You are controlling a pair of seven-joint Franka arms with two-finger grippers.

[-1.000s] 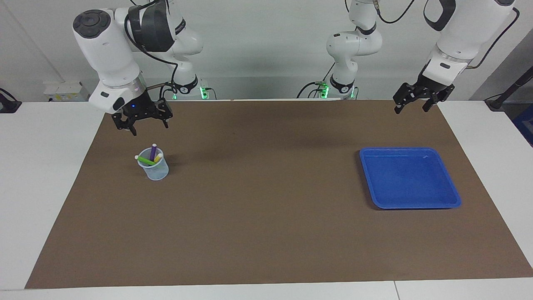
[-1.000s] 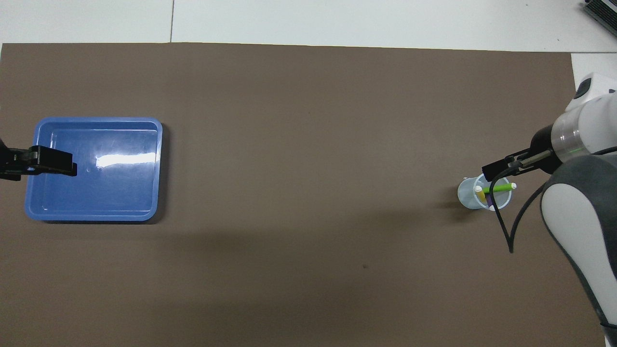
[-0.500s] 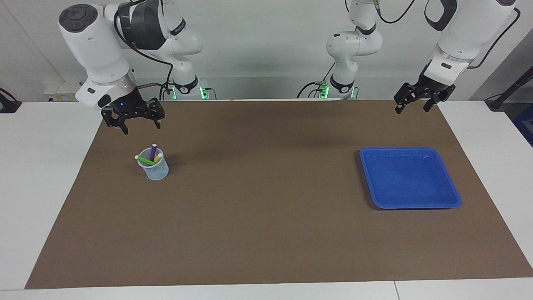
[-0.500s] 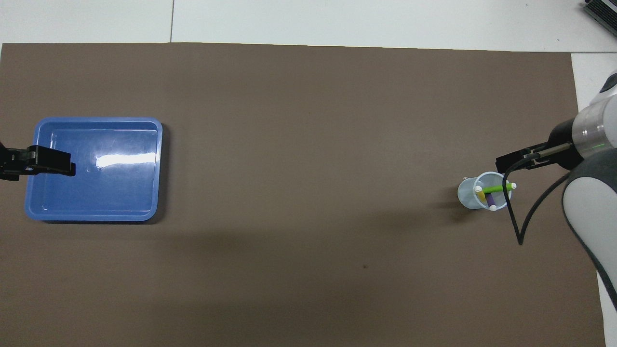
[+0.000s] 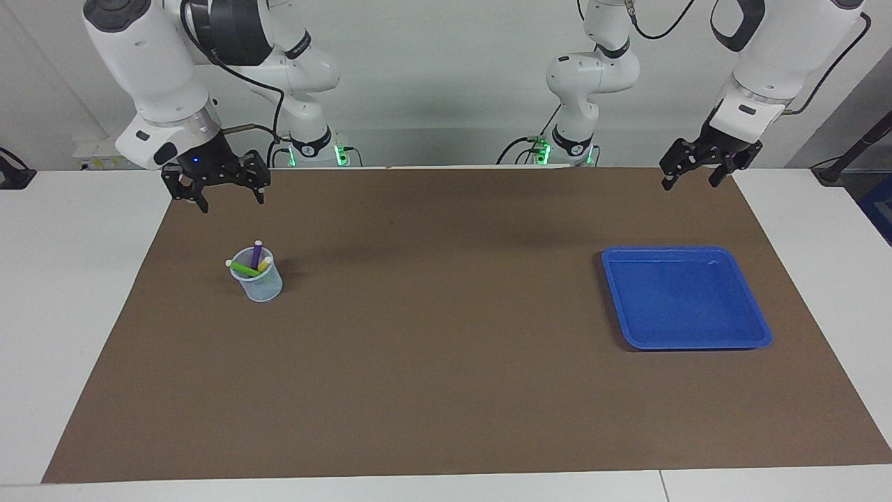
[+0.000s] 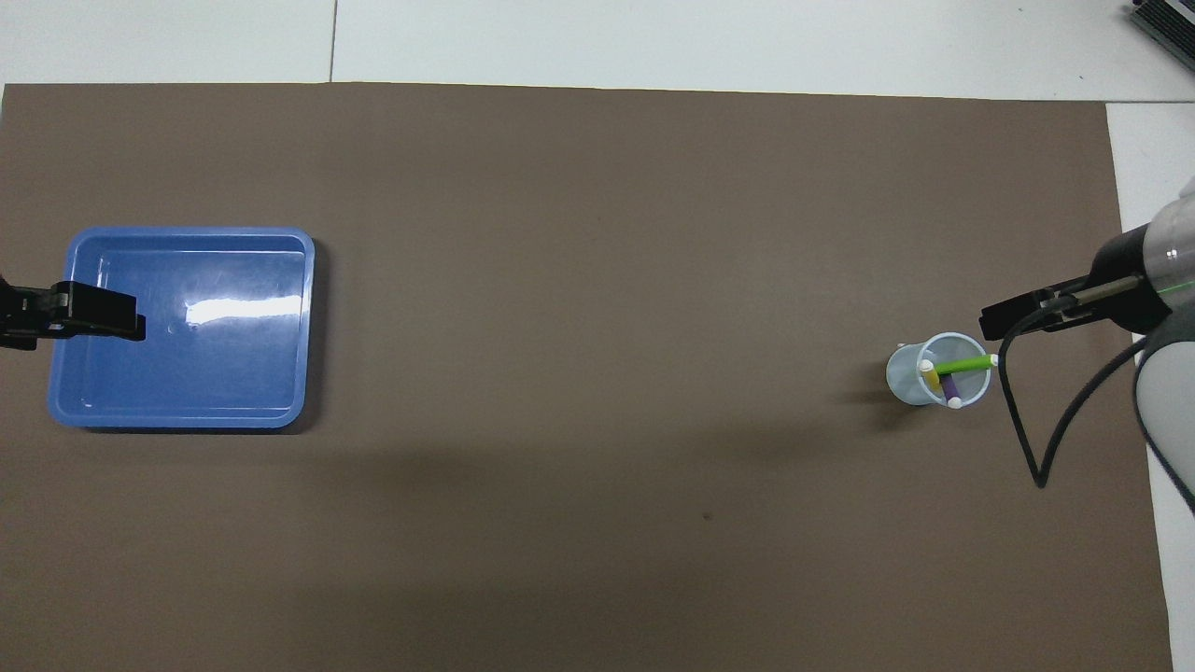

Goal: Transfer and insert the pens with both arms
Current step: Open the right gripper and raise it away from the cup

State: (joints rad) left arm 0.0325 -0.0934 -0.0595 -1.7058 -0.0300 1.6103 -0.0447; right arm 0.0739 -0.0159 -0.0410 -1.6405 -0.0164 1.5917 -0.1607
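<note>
Three pens stand tilted in a clear plastic cup (image 5: 256,282) toward the right arm's end of the brown mat: a purple pen (image 5: 256,254), a green pen (image 5: 242,267) and a yellow pen (image 5: 264,264). From overhead the green pen (image 6: 966,365) leans over the rim of the cup (image 6: 936,371). My right gripper (image 5: 232,202) hangs open and empty in the air, over the mat, clear of the cup. My left gripper (image 5: 690,184) waits open and empty, raised over the blue tray at the left arm's end.
An empty blue tray (image 5: 686,296) lies on the mat toward the left arm's end. The brown mat (image 5: 446,348) covers most of the white table. A black cable loop (image 6: 1027,448) hangs from the right arm beside the cup.
My right gripper has risen and drawn back from above the cup toward the right arm's end, still open. The left arm, the pens and the cup have stayed put.
</note>
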